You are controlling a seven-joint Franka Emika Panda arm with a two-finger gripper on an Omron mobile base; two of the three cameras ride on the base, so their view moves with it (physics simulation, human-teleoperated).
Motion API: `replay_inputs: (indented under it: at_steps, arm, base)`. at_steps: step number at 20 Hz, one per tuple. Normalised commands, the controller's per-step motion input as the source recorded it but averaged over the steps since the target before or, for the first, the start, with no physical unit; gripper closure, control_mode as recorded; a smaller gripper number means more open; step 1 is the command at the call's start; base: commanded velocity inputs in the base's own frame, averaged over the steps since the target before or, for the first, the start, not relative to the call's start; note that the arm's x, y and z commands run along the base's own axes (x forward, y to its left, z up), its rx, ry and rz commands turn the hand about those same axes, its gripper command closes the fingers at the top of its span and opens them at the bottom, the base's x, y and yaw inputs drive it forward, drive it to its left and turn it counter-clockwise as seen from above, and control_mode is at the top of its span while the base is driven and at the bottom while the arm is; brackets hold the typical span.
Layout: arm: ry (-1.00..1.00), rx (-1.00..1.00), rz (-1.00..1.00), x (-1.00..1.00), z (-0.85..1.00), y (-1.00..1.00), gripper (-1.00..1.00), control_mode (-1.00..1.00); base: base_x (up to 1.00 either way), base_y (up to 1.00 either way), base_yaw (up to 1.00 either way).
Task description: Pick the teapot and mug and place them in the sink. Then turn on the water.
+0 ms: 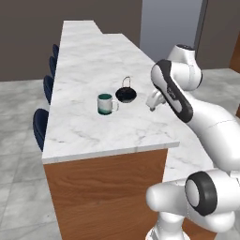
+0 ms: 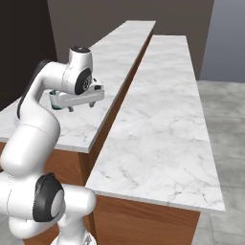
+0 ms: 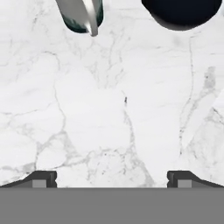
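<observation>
nothing is done yet: the mug (image 1: 106, 103) and teapot (image 1: 125, 95) sit on the bench (image 1: 84, 126), and the tool (image 1: 153, 101) hangs wide and empty beside them.

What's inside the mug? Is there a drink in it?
The mug stands upright on the marble counter, beside the teapot. Its inside wall looks teal-green near the rim. From this angle the bottom is hidden, so any drink cannot be told.
</observation>
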Motion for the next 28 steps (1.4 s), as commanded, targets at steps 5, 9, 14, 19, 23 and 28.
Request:
replay_inputs:
  at_steps: [5,9,14,19,23,28]
  arm:
    - [-0.11,-0.11,0.03,0.00,0.26,0.52,-1.00,-1.00]
    - [0.00,0.00,0.02,-0.02,0.24,0.70,-1.00,-1.00]
    - [0.00,0.00,0.00,0.00,0.19,0.59,-1.00,-1.00]
    - [-0.01,0.00,0.01,0.00,0.03,0.35,-1.00,-1.00]
    - [0.00,0.01,0.00,0.00,-0.24,-0.02,-1.00,-1.00]
    - [-0.04,0.05,0.00,0.00,-0.18,-0.25,-1.00,-1.00]
  base:
    - [0.00,0.00,0.00]
    - [0.00,0.00,0.00]
    - [0.00,0.00,0.00]
    - [0.00,0.00,0.00]
    - [0.00,0.00,0.00]
    - [0.00,0.00,0.00]
